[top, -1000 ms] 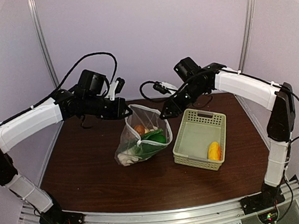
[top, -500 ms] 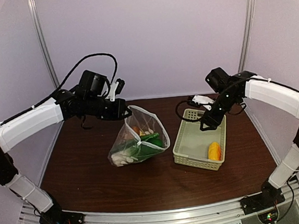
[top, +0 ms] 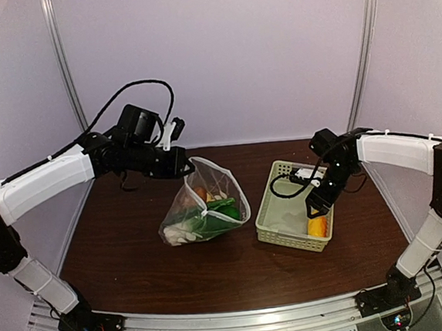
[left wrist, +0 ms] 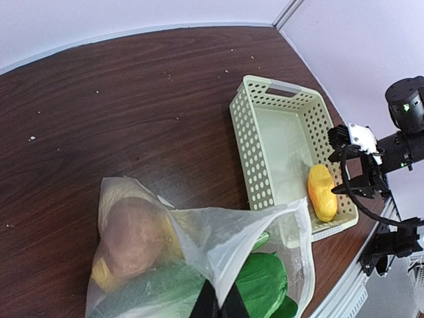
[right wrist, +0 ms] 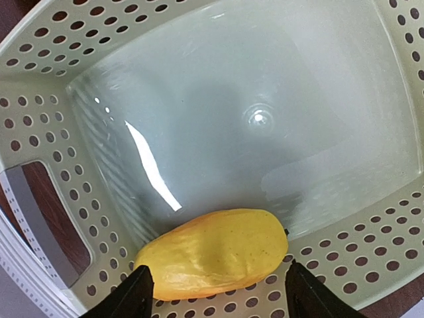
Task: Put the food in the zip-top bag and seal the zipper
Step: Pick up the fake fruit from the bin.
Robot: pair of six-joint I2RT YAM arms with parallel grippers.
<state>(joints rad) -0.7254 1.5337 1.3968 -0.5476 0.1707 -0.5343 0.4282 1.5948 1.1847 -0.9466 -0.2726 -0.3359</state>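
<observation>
As I see it from the top camera, zip-top bag (top: 209,205): it hangs from the left gripper and its bottom rests on the table (top: 121,259), to the left of the basket.
Left gripper (top: 185,163): the fingers are pressed together on the upper edge of the bag; in the left wrist view (left wrist: 218,306) I see the clear film pinched between them.
Mouth of the bag: open and slack, facing up and to the right.
Food in the bag: a green leafy vegetable (top: 219,216), a brown round piece (left wrist: 132,232) and some pale and yellow pieces that I cannot name.
Basket (top: 283,172): pale green, with holes in its walls; it stands on the table just right of the bag, not touching it.
Yellow piece (right wrist: 212,255): it lies alone in the basket, against the near wall (top: 317,227).
Right gripper (right wrist: 222,295): it points down into the basket, the fingers wide apart, one beyond each end of the yellow piece; they hold nothing.
Contact there: I cannot tell if a fingertip touches the piece.
</observation>
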